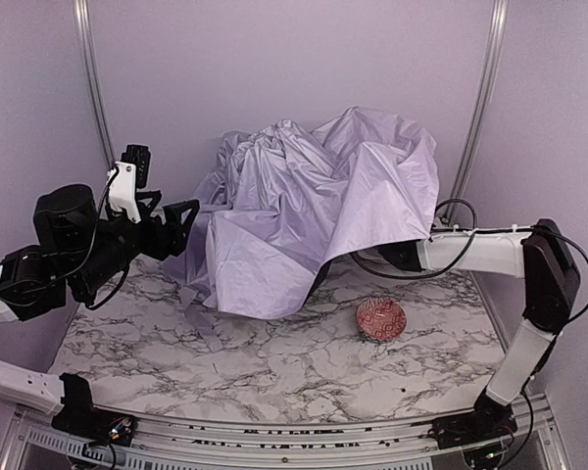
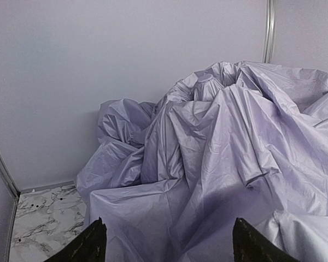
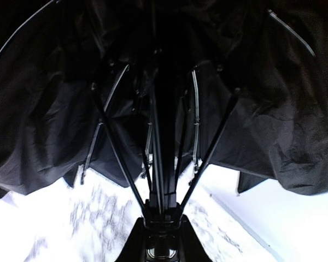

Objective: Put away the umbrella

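Note:
The umbrella (image 1: pixel 314 201) lies half collapsed at the back middle of the table, its lavender canopy crumpled and draped. My left gripper (image 1: pixel 184 227) is open at the canopy's left edge. In the left wrist view its fingertips (image 2: pixel 93 244) stand wide apart with the canopy fabric (image 2: pixel 218 153) between and ahead of them, and it (image 2: pixel 169 243) holds nothing. My right arm (image 1: pixel 470 250) reaches in from the right, and its gripper is hidden under the canopy. In the right wrist view that gripper (image 3: pixel 163 232) is shut on the black shaft (image 3: pixel 157 164) at the rib hub, with the black underside (image 3: pixel 273 109) above it.
A red patterned bowl (image 1: pixel 381 319) sits upside down on the marble table (image 1: pixel 225 362), right of centre, just in front of the canopy's edge. Lavender walls (image 1: pixel 274 59) and metal corner posts (image 1: pixel 482 98) close the back and sides.

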Motion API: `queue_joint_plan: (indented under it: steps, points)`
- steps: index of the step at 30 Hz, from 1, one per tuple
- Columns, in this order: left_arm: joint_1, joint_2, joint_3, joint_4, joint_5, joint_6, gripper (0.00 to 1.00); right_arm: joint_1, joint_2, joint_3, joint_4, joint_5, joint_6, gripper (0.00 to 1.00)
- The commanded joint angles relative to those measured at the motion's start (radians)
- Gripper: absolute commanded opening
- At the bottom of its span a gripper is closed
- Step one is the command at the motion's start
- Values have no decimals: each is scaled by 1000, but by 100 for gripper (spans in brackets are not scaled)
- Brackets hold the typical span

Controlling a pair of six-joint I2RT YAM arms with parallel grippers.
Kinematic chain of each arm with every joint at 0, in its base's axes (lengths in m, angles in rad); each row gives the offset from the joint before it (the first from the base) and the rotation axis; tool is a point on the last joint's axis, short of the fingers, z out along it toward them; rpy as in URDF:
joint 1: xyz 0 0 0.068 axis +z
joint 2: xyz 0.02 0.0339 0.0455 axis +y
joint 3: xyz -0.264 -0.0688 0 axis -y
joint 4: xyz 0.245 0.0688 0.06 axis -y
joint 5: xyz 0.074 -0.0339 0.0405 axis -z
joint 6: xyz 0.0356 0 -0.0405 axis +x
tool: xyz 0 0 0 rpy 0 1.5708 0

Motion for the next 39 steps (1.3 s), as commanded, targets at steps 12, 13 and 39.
queue_joint_plan:
  steps: [12,13,39]
  points:
    - [14,40,42,-170,249,-15,93,-1,-102,263,-805,-187,-458,10]
    - [17,44,38,-170,246,-23,93,0,-103,277,-802,-163,-445,10]
    - [12,8,-375,243,602,183,60,-35,-80,870,-1245,-14,-612,11]
